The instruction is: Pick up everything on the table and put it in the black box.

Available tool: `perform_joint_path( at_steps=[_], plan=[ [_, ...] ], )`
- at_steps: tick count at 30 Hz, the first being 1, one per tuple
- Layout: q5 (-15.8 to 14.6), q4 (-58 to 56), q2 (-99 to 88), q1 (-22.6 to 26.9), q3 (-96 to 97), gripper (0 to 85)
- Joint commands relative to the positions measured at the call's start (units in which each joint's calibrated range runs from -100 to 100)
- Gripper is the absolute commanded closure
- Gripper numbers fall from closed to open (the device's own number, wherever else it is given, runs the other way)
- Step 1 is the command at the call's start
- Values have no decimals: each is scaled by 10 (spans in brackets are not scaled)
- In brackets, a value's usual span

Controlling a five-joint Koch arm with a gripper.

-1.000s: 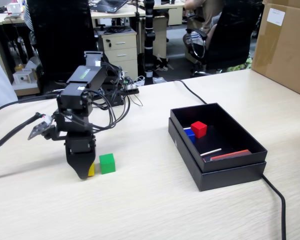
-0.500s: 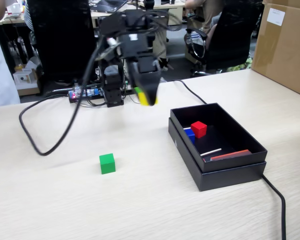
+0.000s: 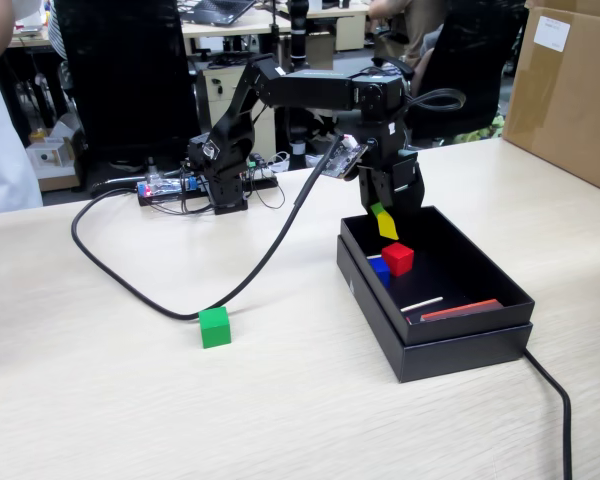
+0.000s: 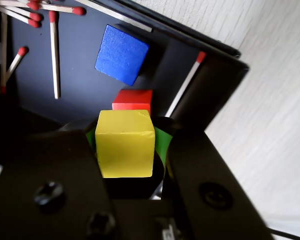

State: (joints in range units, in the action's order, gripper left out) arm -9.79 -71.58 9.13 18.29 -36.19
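My fingers (image 4: 125,150) pinch the yellow cube (image 4: 125,144) between them, one black finger pressed to each of its sides, with green padding showing behind the cube in the wrist view. In the fixed view the fingers (image 3: 384,222) point down with the yellow cube (image 3: 386,225) tilted at their tips, held in the air above the far-left part of the black box (image 3: 460,345).

Straight below my grip sits the red cube (image 4: 133,100) on the dark floor of the black box (image 4: 222,85), and just beyond it lies the blue cube (image 4: 121,54), turned at an angle. Red-tipped matchsticks (image 4: 54,52) lie scattered over the box floor, several bunched toward one corner and one leaning along the box wall beside the red cube. In the fixed view the red cube (image 3: 397,258) and the blue cube (image 3: 380,268) rest close together near the box's left wall.

Outside the box, the green cube (image 3: 215,327) stands alone on the worktop (image 3: 280,410), well apart from the box, on its left in the fixed view. A black cable (image 3: 160,295) loops across the worktop from my arm and passes just behind the green cube. A brown carton (image 3: 570,90) stands at the far right edge
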Motion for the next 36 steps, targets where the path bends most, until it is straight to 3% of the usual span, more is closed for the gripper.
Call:
perform_joint_path(
  at_steps=[1,4,5,6,8,10,21,28,36],
  plan=[
    [-8,2,7,4,-50,843],
    [-11,-2,18,4,-50,822],
    [-11,-9,22,4,-50,754],
    [-11,-27,24,5,-46,618],
    [-11,-43,11,5,-42,500],
    [-11,-45,-17,5,-35,454],
    [12,-46,-295,-27,-15,439],
    [64,-44,-396,-113,60,435],
    [121,-10,-296,-219,111,374]
  ],
)
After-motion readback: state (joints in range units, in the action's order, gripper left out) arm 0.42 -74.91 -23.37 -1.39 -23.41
